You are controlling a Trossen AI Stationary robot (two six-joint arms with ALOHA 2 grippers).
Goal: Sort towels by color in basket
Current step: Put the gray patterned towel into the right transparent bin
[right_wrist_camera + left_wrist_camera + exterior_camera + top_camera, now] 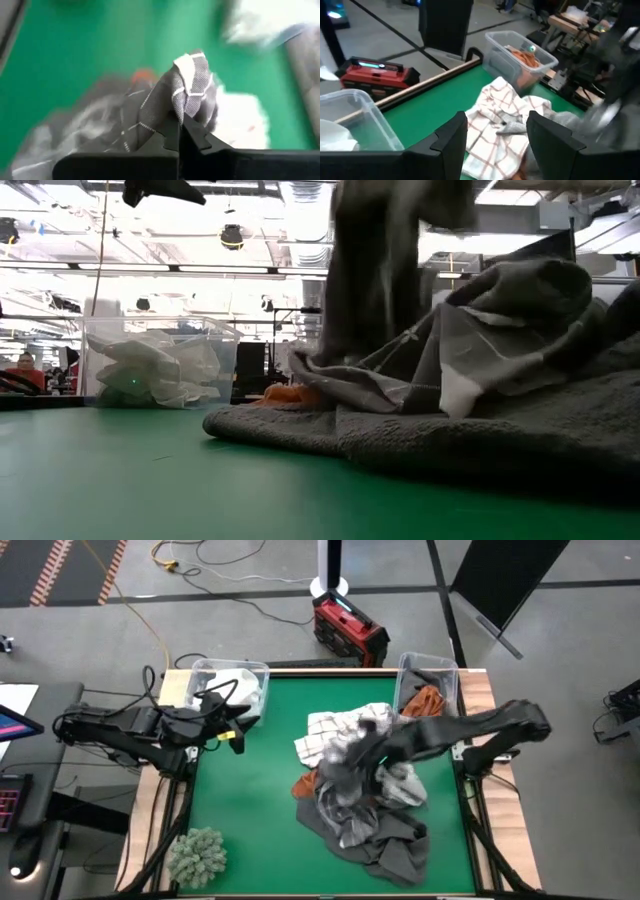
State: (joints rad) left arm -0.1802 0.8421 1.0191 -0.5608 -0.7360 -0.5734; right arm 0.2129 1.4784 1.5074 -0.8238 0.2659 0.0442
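Pickup step: right pincer (181,131) pinches grey grid-checked cloth towel (187,90) from pile; left pincer (496,131) spread, waiting; next, carry to matching bin.

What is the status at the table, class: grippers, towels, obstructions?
Right gripper shut on grey checked towel, lifting from pile. Left gripper open, empty, near white-towel bin. Nothing blocking.

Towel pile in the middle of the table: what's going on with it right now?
The right hand has shut on a grey grid-checked towel and holds a fold of it above the mixed towel pile on the green table. The left hand waits open near the left bin, which holds white cloths. The right bin holds rust-orange towels. Most towels are unsorted.
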